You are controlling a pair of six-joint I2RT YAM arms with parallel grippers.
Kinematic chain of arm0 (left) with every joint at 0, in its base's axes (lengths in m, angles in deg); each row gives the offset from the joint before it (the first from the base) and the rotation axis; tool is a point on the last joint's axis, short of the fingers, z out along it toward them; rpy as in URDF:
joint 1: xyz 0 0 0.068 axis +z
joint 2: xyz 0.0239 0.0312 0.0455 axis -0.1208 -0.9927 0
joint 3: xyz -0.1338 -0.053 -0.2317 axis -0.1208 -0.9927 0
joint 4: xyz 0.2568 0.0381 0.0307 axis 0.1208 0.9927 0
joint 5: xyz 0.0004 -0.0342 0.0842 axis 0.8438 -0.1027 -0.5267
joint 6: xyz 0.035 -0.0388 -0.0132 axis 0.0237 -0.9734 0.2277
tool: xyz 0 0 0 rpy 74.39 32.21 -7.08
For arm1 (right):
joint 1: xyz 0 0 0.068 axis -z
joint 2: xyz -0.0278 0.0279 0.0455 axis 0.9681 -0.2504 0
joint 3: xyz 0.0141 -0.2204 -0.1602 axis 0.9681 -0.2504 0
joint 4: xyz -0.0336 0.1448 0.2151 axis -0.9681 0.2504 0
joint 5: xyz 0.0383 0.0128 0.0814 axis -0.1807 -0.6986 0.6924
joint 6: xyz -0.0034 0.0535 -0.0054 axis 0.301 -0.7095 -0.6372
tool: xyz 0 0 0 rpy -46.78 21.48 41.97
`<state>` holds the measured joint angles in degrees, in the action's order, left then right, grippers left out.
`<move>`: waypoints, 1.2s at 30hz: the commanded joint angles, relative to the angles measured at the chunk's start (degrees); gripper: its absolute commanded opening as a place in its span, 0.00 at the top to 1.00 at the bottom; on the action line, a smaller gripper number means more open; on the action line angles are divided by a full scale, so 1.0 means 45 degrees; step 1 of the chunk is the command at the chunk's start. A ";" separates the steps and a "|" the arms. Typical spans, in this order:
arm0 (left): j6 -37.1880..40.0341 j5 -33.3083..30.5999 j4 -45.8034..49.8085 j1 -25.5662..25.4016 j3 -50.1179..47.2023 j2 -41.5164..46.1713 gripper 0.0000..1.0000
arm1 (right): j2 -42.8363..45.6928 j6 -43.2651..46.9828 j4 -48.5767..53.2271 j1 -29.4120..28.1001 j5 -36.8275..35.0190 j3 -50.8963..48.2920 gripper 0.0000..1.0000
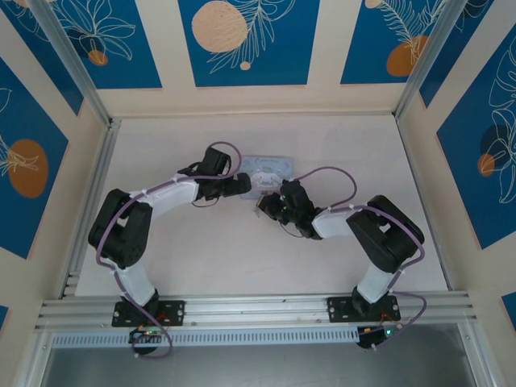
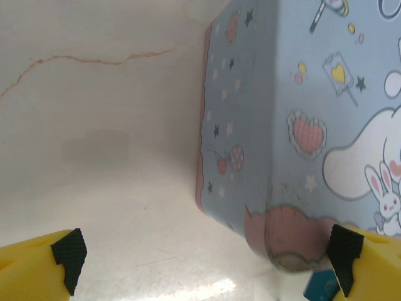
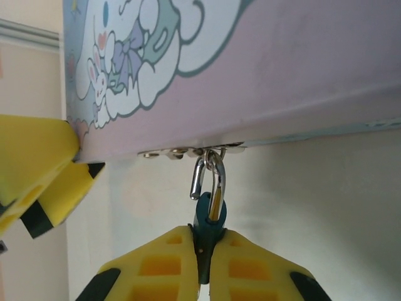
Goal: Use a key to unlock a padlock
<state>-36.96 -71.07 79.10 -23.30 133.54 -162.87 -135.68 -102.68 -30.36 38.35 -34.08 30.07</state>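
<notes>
The padlock (image 3: 210,216) is a small dark teal body with a silver shackle (image 3: 217,172) hooked through the metal hasp on the tin's edge. One leg of the shackle ends free, out of the body. My right gripper (image 3: 203,235) is shut on the padlock's body from below, and it sits at the tin's near edge (image 1: 266,205). My left gripper (image 2: 205,260) is open wide at the tin's left corner (image 1: 246,187), with one yellow finger (image 3: 31,163) against that corner. The key is hidden.
The pale blue tin (image 1: 270,171) with a white cartoon figure lies on the pale table (image 1: 201,250), and its side (image 2: 301,94) stands close in front of my left fingers. A dark blue scrap (image 2: 319,288) beside the right fingertip is too cropped to identify. Patterned walls enclose the table.
</notes>
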 commanded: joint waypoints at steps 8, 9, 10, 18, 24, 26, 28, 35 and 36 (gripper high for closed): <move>-0.0307 0.0718 0.1465 -0.0226 -0.0930 -0.0719 0.00 | -0.1393 -0.3550 -0.2472 0.0233 -0.1476 -0.1591 1.00; -0.0357 0.0764 0.1403 -0.0225 -0.0936 -0.0689 0.00 | -0.1393 -0.3487 -0.2526 0.0364 -0.1206 -0.1611 1.00; -0.0388 0.0819 0.1396 -0.0229 -0.0950 -0.0631 0.00 | -0.1402 -0.3352 -0.2525 0.0465 -0.0915 -0.1576 1.00; -0.0184 0.0729 0.1874 -0.0233 -0.0803 0.0912 0.00 | -0.0545 -0.2010 -0.1931 0.0898 0.0888 -0.2176 1.00; 0.0093 0.0608 0.2375 -0.0228 -0.0173 0.1773 0.00 | 0.0597 -0.0956 -0.1467 0.1404 0.1708 -0.3176 1.00; 0.0273 0.0633 0.2530 -0.0235 0.0272 0.1673 0.00 | 0.0983 -0.0519 -0.1240 0.1634 0.2093 -0.3397 1.00; 0.0454 0.0602 0.2695 -0.0248 0.0778 0.1395 0.00 | 0.1379 -0.0071 -0.0884 0.1850 0.2383 -0.3518 1.00; 0.0866 0.0293 0.2895 -0.0689 0.1988 -0.0261 0.00 | 0.2187 0.0519 -0.0069 0.2270 0.2721 -0.3659 1.00; 0.0887 0.0199 0.2875 -0.0801 0.2017 -0.0436 0.00 | 0.2201 0.0481 -0.0120 0.2326 0.2725 -0.3688 1.00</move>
<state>-34.84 -69.01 89.70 -25.14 141.54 -161.89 -126.54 -102.52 -34.63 48.30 -23.40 14.56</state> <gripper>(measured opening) 0.999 0.062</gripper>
